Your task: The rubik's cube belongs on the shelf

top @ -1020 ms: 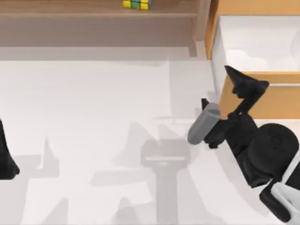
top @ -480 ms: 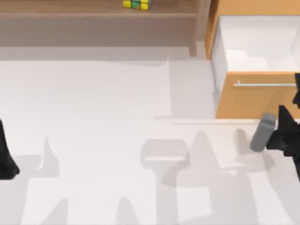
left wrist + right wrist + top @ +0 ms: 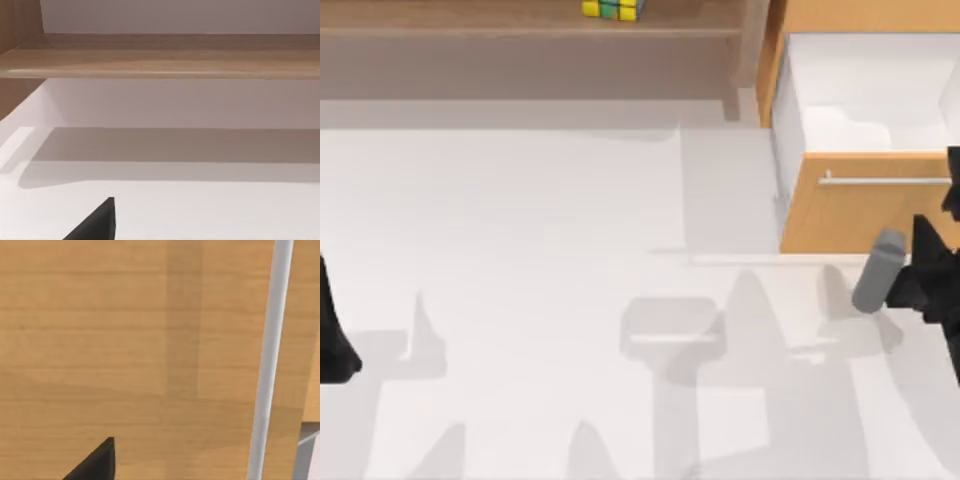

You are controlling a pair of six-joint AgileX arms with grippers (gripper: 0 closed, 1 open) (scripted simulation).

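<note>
The small yellow and green rubik's cube point(image 3: 612, 9) already sits on the long brown wooden shelf point(image 3: 470, 32) at the table's far edge. It lies well apart from both our arms. Our right gripper point(image 3: 930, 275) stands before the orange-tan drawer front point(image 3: 850, 215); our left gripper point(image 3: 332, 340) is parked at the left edge. Neither holds anything; whether their fingers are spread we cannot tell. We judge the task finished.

Rubik's cube point(image 3: 613, 9) and right tool point(image 3: 945, 262), both cut by the top view's edges.

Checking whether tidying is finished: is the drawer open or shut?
Open: the drawer front with its silver handle stands forward of the cabinet, exposing the white interior.
</note>
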